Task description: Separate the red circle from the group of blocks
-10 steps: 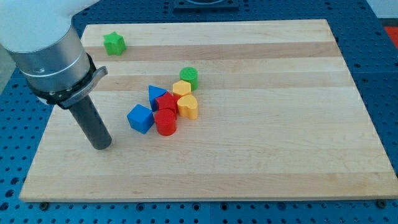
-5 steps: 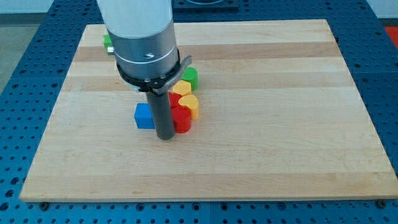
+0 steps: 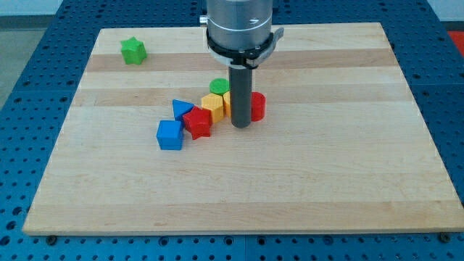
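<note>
My tip (image 3: 241,125) stands on the wooden board (image 3: 326,159), just to the view's left of the red circle (image 3: 257,106) and touching it. The rod hides part of the circle and most of a yellow block (image 3: 227,100) behind it. To the view's left of the rod sit a yellow block (image 3: 212,108), a red star-like block (image 3: 197,122), a blue triangle (image 3: 182,109) and a blue cube (image 3: 170,135). A green circle (image 3: 219,87) sits just above the yellow blocks.
A green star-like block (image 3: 133,50) sits alone near the board's top left corner. The arm's pale body (image 3: 240,25) hangs over the top middle of the board.
The rod has swept from the view's left through the group to its right side. The red circle has moved right and up, away from the blue cube and red star.
</note>
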You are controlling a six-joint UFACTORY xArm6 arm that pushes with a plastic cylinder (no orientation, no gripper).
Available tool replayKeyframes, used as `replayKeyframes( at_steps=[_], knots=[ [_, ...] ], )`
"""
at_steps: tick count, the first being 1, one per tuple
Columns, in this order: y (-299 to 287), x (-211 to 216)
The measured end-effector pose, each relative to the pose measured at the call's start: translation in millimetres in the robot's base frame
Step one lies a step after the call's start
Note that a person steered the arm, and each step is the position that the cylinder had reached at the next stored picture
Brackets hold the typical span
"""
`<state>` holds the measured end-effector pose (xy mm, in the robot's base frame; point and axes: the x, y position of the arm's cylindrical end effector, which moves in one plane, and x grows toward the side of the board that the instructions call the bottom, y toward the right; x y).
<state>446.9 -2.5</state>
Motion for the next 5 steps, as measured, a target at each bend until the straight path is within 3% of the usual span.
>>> replayKeyframes(
  at_steps=[1, 4, 5],
  knots=[
    [0, -16],
    [13, -4],
    [43, -9]
  ],
)
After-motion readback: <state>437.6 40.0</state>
